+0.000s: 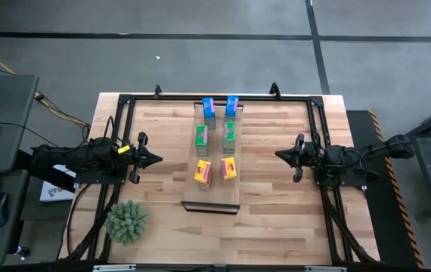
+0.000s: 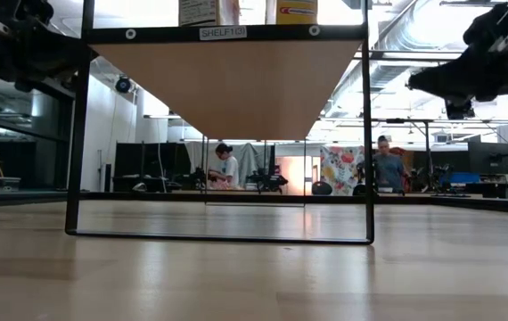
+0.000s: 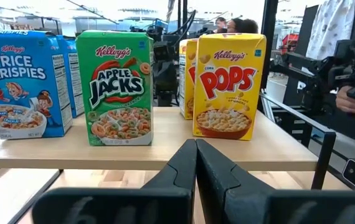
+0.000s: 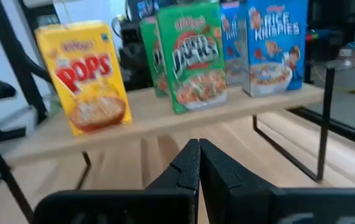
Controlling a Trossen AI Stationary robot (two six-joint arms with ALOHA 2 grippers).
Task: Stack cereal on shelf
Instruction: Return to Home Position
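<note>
- Both sets of jaws are clenched on nothing. The left jaws, at the tip of the left arm (image 1: 87,160), sit pressed tip to tip over the left side of the surface, aimed at the shelf and well apart from it. The right jaws, on the right arm (image 1: 336,160), face them from the right side, likewise pressed together and empty.
- One surface (image 1: 276,211), striped butcher-block, carries everything, with a black frame round its edge.
- Two people stand far back in the room beyond the surface, one person (image 2: 227,167) left of the other person (image 2: 385,165) as I look across.
- One shelf (image 1: 217,193), a long pale board, runs down the middle of the surface between the two arms. It is raised on thin black legs and has a dark edge at the end nearer the plant.
- One spiky green plant (image 1: 127,221) stands near the surface's corner on the left arm's side, apart from the shelf.
- Six cereal boxes stand upright on the shelf, in three pairs, each pair side by side:
  - two blue Rice Krispies boxes (image 1: 209,109) at the end away from the dark edge;
  - two green Apple Jacks boxes (image 1: 201,137) in the middle;
  - two yellow Corn Pops boxes (image 1: 203,172) nearest the dark edge, with bare board between them and it.
</note>
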